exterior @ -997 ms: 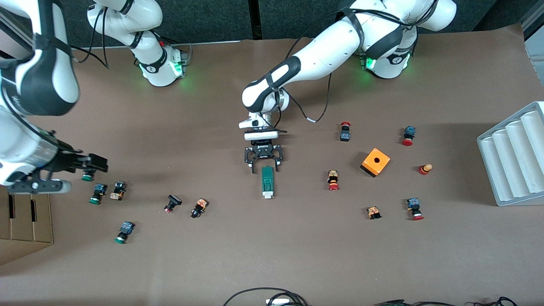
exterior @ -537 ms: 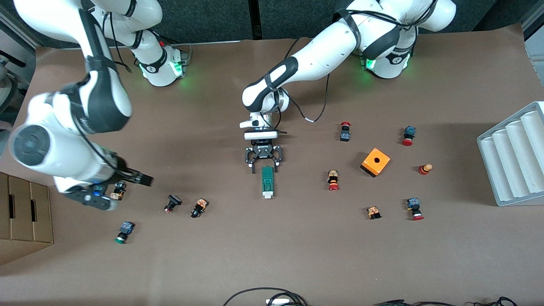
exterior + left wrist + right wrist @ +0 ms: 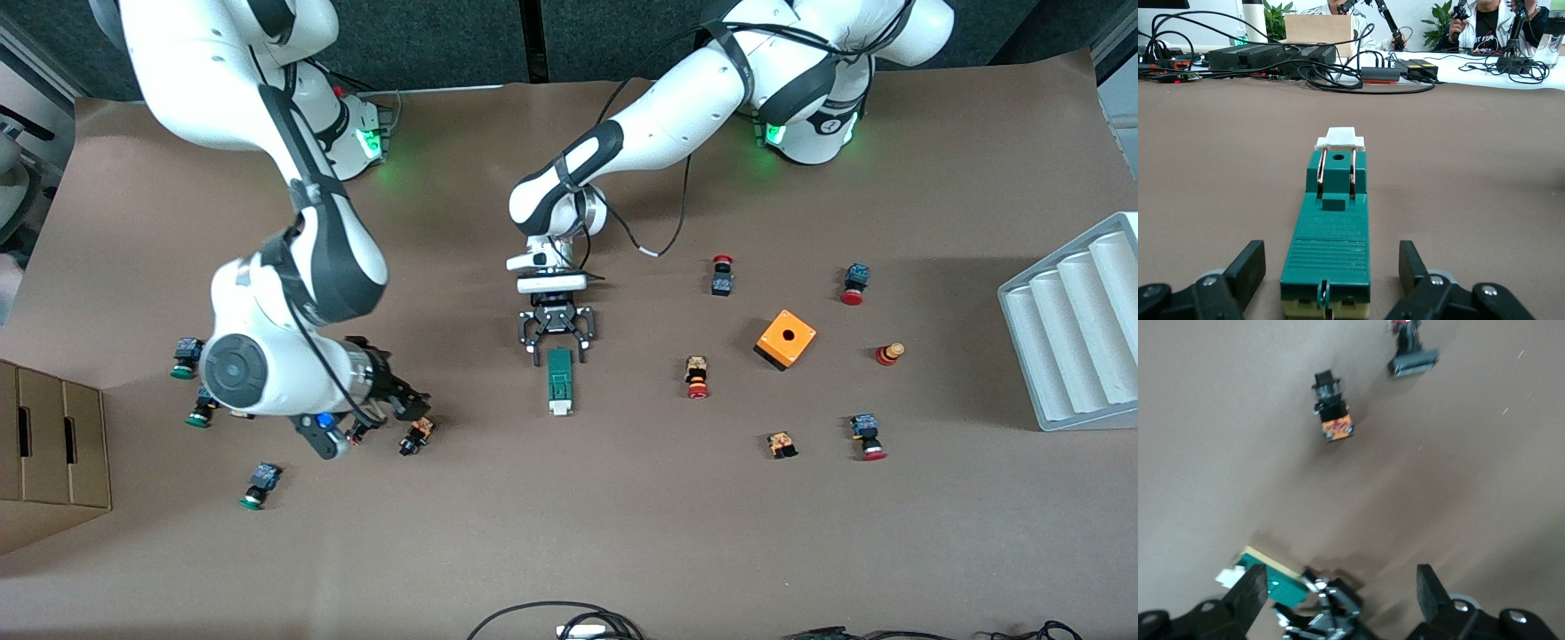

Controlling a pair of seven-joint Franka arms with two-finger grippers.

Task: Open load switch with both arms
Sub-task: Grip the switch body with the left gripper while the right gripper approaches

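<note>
The load switch (image 3: 559, 380) lies flat mid-table, a dark-green bar with its white block at the end nearer the front camera. My left gripper (image 3: 558, 356) is low over its other end. In the left wrist view the load switch (image 3: 1331, 227) runs between the fingers (image 3: 1248, 273), with a gap on each side, so the left gripper (image 3: 1331, 277) is open. My right gripper (image 3: 404, 402) hangs open over small push-buttons toward the right arm's end. In its wrist view the right gripper (image 3: 1338, 593) holds nothing, and the load switch (image 3: 1268, 583) shows farther off.
Push-buttons (image 3: 416, 436) lie under and around the right hand, with green-capped ones (image 3: 258, 484) nearby. An orange cube (image 3: 786, 339) and red-capped buttons (image 3: 697, 377) sit toward the left arm's end, beside a white ribbed tray (image 3: 1076, 324). A cardboard box (image 3: 49, 453) stands at the right arm's end.
The right arm has swung from its end of the table toward the middle. The left gripper's fingers have narrowed around the load switch's end.
</note>
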